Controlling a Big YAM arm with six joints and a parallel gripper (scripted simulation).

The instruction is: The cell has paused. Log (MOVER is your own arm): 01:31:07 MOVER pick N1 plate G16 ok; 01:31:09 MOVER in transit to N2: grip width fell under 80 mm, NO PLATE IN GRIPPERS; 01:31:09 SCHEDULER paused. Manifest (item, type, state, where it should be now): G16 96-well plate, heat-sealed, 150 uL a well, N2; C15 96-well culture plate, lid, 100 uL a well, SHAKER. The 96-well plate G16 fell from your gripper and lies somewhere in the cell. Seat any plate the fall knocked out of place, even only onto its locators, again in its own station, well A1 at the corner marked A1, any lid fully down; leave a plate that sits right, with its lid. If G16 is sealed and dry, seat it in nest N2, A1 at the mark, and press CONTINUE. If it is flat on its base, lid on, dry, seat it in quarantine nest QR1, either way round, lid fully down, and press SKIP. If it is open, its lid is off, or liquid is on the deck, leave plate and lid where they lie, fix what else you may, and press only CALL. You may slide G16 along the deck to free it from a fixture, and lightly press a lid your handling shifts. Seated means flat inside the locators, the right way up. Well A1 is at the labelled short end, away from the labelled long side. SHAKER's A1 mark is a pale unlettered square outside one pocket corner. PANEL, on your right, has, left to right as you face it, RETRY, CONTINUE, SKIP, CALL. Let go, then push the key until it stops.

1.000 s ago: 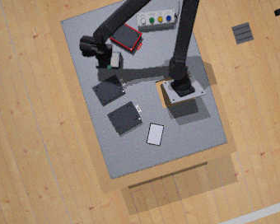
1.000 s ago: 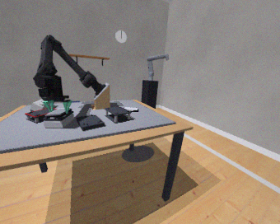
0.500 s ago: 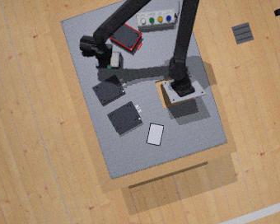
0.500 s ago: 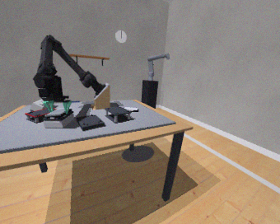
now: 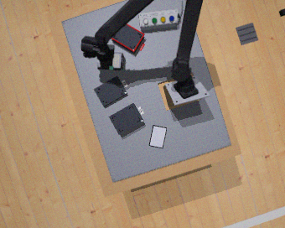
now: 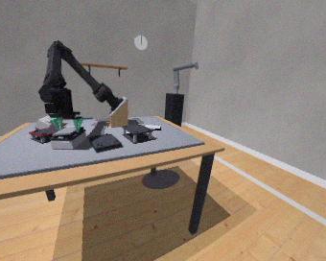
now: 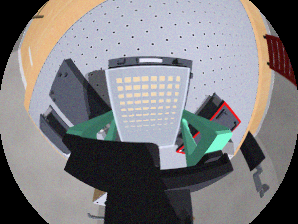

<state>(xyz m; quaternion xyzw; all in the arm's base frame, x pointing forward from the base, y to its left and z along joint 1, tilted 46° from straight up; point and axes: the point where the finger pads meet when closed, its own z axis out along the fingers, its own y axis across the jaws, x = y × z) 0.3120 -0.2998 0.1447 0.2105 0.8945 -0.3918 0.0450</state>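
Note:
My gripper (image 5: 116, 63) holds no plate; a 96-well plate (image 7: 147, 104) with orange wells lies tilted between the green fingers. In the overhead view the gripper hangs near the deck's far left, between the red-framed nest (image 5: 128, 38) and a dark nest (image 5: 111, 91). In the side view the gripper (image 6: 66, 123) hangs just above a grey block station (image 6: 68, 139). I cannot tell whether the plate touches that station. A flat white rectangle (image 5: 158, 137) lies loose on the deck near the front, and I cannot tell whether it is a plate or a lid.
A second dark nest (image 5: 126, 119) stands beside the white rectangle. The key panel (image 5: 159, 19), with white, green, yellow and blue keys, is at the far edge. The arm's base (image 5: 185, 91) sits on a tan block at the right.

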